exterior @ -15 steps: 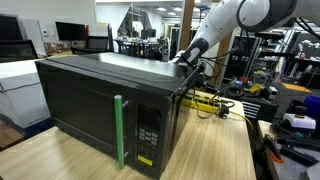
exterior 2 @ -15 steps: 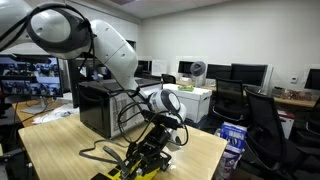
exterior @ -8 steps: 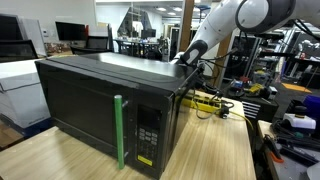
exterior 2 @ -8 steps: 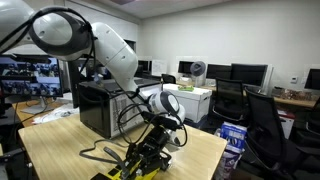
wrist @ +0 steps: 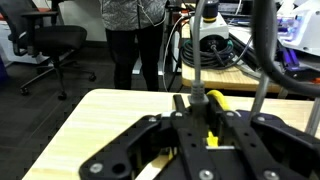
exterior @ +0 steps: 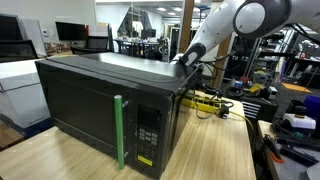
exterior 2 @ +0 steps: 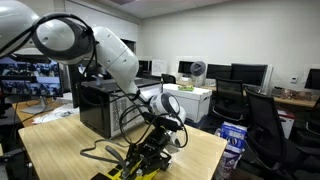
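In the wrist view my gripper [wrist: 203, 112] is shut on a grey plug [wrist: 197, 97], whose cable [wrist: 199, 40] runs up and away. Just beyond the fingertips a yellow power strip [wrist: 214, 100] lies on the wooden table [wrist: 100, 115]. In both exterior views the arm reaches down behind a black microwave [exterior: 100, 95] [exterior 2: 98, 106] with a green door handle [exterior: 119, 130]. The gripper [exterior 2: 158, 138] hangs just over the yellow power strip [exterior 2: 138, 162] [exterior: 205, 99] near the table's edge. In an exterior view the microwave hides the gripper itself.
Black cables [exterior 2: 100, 155] trail across the table beside the strip. A person [wrist: 135, 40] stands past the table edge beside an office chair [wrist: 45, 45]. Desks with monitors [exterior 2: 250, 75], black chairs [exterior 2: 270, 120] and a blue box [exterior 2: 232, 135] stand around.
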Action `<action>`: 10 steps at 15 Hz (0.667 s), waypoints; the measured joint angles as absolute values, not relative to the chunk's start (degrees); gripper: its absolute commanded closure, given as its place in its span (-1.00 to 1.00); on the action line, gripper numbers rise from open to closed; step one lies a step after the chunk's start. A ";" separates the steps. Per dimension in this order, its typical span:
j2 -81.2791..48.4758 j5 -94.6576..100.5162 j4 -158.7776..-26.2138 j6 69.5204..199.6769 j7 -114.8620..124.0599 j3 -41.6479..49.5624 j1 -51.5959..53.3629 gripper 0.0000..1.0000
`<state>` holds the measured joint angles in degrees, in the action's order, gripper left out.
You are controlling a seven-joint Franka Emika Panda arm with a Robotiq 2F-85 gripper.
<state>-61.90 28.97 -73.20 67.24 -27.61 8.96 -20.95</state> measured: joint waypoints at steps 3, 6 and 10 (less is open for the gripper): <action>-64.49 29.28 -69.63 64.59 -29.90 9.02 -21.06 0.87; -65.53 29.54 -68.08 63.79 -32.21 9.00 -21.18 0.87; -65.77 29.39 -67.49 63.70 -33.37 8.79 -21.58 0.87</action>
